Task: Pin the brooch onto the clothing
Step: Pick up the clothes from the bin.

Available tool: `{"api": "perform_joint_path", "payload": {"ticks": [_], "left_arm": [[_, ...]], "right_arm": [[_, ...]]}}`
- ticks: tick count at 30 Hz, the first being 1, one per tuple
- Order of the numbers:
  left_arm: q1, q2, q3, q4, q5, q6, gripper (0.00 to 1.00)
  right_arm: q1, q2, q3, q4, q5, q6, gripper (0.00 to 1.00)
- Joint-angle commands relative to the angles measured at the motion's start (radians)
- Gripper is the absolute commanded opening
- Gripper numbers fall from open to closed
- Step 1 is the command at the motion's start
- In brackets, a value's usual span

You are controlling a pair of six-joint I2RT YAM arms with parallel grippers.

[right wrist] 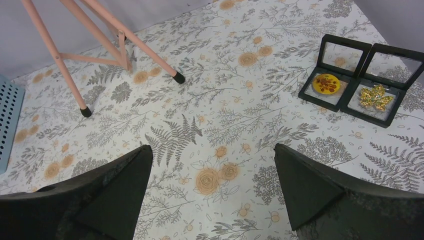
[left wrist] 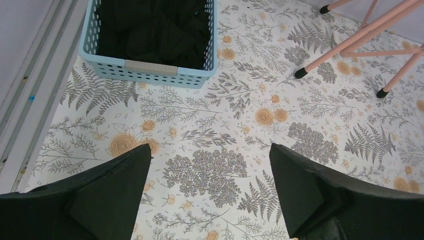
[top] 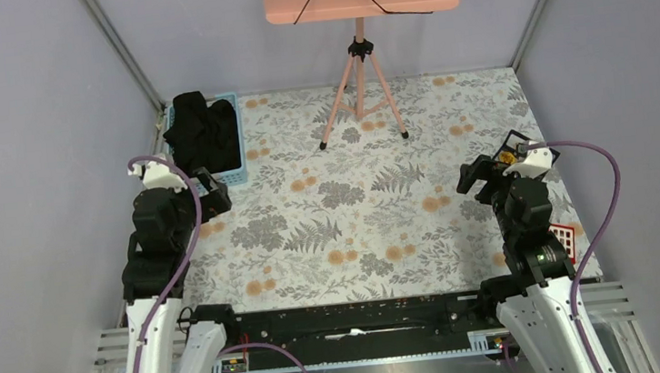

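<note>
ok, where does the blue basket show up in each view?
Top external: blue basket at upper left, by the side wall, black clothing heaped in it.
Left wrist: basket at top left, cut off by the top edge.
Right wrist: only a blue sliver at the left edge.
Shared landmark: the pink tripod, to the basket's right in all three views.

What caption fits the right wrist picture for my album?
Open fingers above flowery table; round brooch and leaf brooch sit in black boxes.
</note>
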Motion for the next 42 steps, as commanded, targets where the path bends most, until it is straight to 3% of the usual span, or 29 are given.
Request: {"api": "perform_joint_path", "payload": {"ticks": [1,16,19,25,29,36,42], "left_arm": [[0.003,-0.018,-0.002,0.064,0.033,0.016,0.99],[0.003,0.126,0.061,0.057,0.05,-0.003,0.99],[0.003,0.243,0.161,0.029,0.08,0.028,0.99],[0.011,0.513,0.419,-0.055,-0.033,0.035,0.99],[0.081,0.672,0.548,-0.066,-0.03,0.032,0.99],[0.125,0.881,0.683,-0.048,-0.211,0.005,0.99],[0.125,1.134,0.86,-0.113,-0.19,-0.042,0.99]], "right_arm": [[0.002,0.005,0.026,-0.003,0.013,-0.012,1.0],[0.003,0.003,0.037,-0.035,-0.01,0.002,1.0],[0.003,0.006,0.05,-0.051,-0.029,0.009,1.0],[0.002,0.0,0.052,-0.063,-0.058,0.006,1.0],[0.003,0.0,0.049,-0.062,-0.073,0.004,1.0],[0.002,0.021,0.042,-0.05,-0.092,0.002,1.0],[0.003,0.029,0.049,-0.058,-0.097,-0.001,1.0]]}}
